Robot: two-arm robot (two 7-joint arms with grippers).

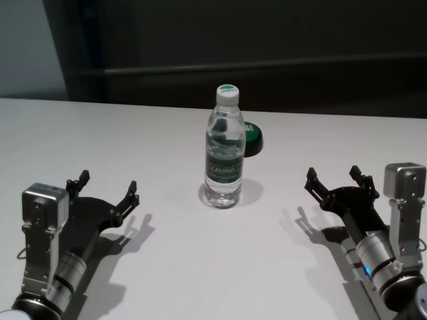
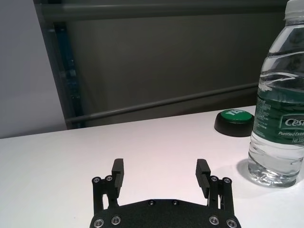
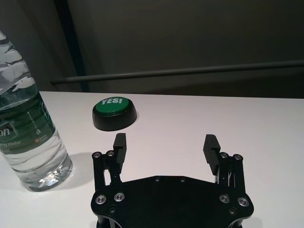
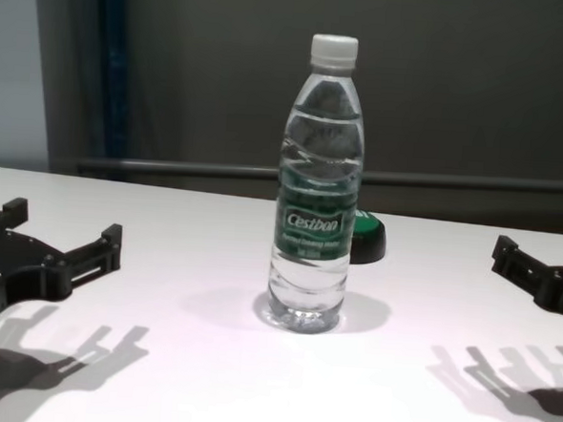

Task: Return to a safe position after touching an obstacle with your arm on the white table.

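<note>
A clear water bottle (image 1: 224,147) with a white cap and a green label stands upright in the middle of the white table (image 1: 100,133). It also shows in the chest view (image 4: 317,184), the left wrist view (image 2: 280,104) and the right wrist view (image 3: 26,128). My left gripper (image 1: 107,190) is open and empty at the near left, well apart from the bottle. My right gripper (image 1: 335,181) is open and empty at the near right, also apart from it. Both hover low over the table.
A low black button with a green top (image 1: 252,139) sits just behind and right of the bottle; it shows in the left wrist view (image 2: 233,122) and the right wrist view (image 3: 114,114). A dark wall with a rail runs behind the table's far edge.
</note>
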